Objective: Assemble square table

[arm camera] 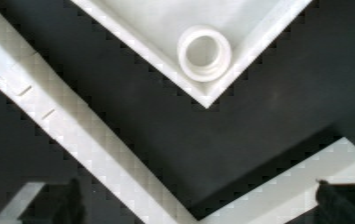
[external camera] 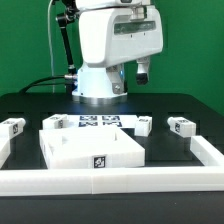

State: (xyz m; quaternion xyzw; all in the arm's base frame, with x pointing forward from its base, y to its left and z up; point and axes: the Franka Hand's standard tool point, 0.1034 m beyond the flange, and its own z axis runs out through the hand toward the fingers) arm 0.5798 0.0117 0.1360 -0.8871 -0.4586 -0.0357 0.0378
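**Claw:** The white two-finger claw (external camera: 143,71) is released. Its dark fingers (arm camera: 39,201) are spread wide, with only black table surface (arm camera: 209,150) and white border rails between them and nothing grasped. It hangs high, clear of every part.

**Slab:** The white plastic square slab with raised rim (external camera: 90,148) lies flat below the claw, off to the exterior view's left. In the wrist view, one corner with a round socket (arm camera: 204,50) shows beyond the fingers.

**Edges:** The long white border rail (arm camera: 67,130) passes that corner without touching it, and a dark open strip lies between them.

**Legs:** Four short white block legs (external camera: 145,124) stand apart from one another below the claw. None is directly under it, and the flat marker board (external camera: 95,122) is beside one of them.
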